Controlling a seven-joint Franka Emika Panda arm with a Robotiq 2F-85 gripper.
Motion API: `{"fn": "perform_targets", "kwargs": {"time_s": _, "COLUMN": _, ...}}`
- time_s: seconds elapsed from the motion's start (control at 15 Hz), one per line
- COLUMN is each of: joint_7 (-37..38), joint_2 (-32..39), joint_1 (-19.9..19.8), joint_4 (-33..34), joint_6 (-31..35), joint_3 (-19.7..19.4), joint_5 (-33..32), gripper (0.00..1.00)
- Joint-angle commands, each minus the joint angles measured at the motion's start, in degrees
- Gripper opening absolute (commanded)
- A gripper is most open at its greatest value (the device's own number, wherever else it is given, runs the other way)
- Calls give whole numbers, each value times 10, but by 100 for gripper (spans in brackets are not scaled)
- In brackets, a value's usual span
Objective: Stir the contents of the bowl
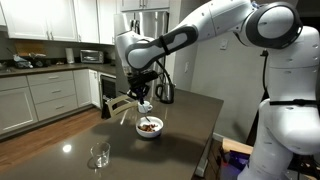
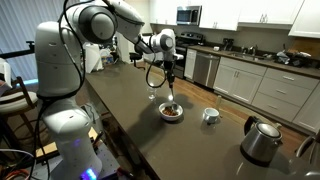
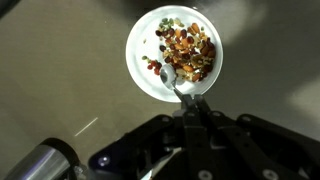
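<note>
A small white bowl (image 3: 172, 55) sits on the dark tabletop, holding a loose pile of reddish-brown and black contents (image 3: 187, 52). It shows in both exterior views (image 1: 149, 128) (image 2: 171, 112). My gripper (image 3: 195, 103) hangs straight above the bowl (image 1: 145, 96) (image 2: 173, 78) and is shut on the handle of a metal spoon (image 3: 170, 77). The spoon's head rests inside the bowl at the near edge of the contents.
A clear drinking glass (image 1: 99, 154) stands near the table's front. A small white cup (image 2: 210, 116) and a metal kettle (image 2: 262, 140) stand beyond the bowl. A dark kettle (image 1: 165, 92) sits behind the bowl. Kitchen cabinets line the walls.
</note>
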Motion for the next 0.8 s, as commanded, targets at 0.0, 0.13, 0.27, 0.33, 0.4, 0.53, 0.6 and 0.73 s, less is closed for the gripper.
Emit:
{"fn": "perform_targets", "kwargs": {"time_s": 0.0, "joint_7": 3, "joint_2": 22, "joint_1": -12, "joint_4": 23, "joint_6": 0, "joint_3": -3, "joint_5": 9, "gripper": 4}}
{"fn": "perform_targets", "kwargs": {"time_s": 0.13, "joint_7": 2, "joint_2": 29, "joint_1": -15, "joint_4": 26, "joint_6": 1, "joint_3": -6, "joint_5": 11, "gripper": 4}}
{"fn": "perform_targets", "kwargs": {"time_s": 0.27, "joint_7": 2, "joint_2": 34, "joint_1": -16, "joint_4": 29, "joint_6": 1, "joint_3": -9, "joint_5": 12, "gripper": 4}}
{"fn": "perform_targets", "kwargs": {"time_s": 0.33, "joint_7": 4, "joint_2": 36, "joint_1": -16, "joint_4": 31, "joint_6": -2, "joint_3": -11, "joint_5": 12, "gripper": 4}}
{"fn": "perform_targets", "kwargs": {"time_s": 0.4, "joint_7": 6, "joint_2": 37, "joint_1": -17, "joint_4": 31, "joint_6": -3, "joint_3": -12, "joint_5": 11, "gripper": 4}}
{"fn": "perform_targets", "kwargs": {"time_s": 0.53, "joint_7": 6, "joint_2": 38, "joint_1": -18, "joint_4": 30, "joint_6": -6, "joint_3": -13, "joint_5": 12, "gripper": 4}}
{"fn": "perform_targets", "kwargs": {"time_s": 0.6, "joint_7": 4, "joint_2": 38, "joint_1": -19, "joint_4": 28, "joint_6": -8, "joint_3": -14, "joint_5": 15, "gripper": 4}}
{"fn": "perform_targets", "kwargs": {"time_s": 0.73, "joint_7": 2, "joint_2": 36, "joint_1": -19, "joint_4": 21, "joint_6": -11, "joint_3": -15, "joint_5": 16, "gripper": 4}}
